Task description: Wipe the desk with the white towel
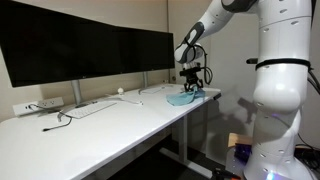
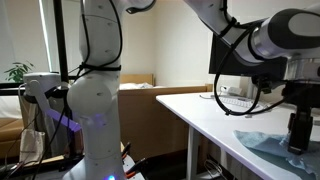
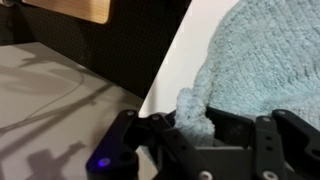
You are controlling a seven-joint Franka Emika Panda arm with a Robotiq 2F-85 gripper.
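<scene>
Single robot arm of glossy white, rounded tubular links (image 1: 285, 85), seen in both exterior views. A thin black seam ring (image 1: 280, 63) separates adjoining shells. Slack black cables (image 2: 80, 45) run along the white column, and a violet-blue glow (image 2: 96, 122) marks its lower shell. The bulky dark grey wrist section (image 2: 275, 38) carries further looped black cabling. Wrist view: the matte black angular gripper (image 3: 197, 120), with blocky finger housings on either side and a small violet indicator light (image 3: 100, 160) on its body
</scene>
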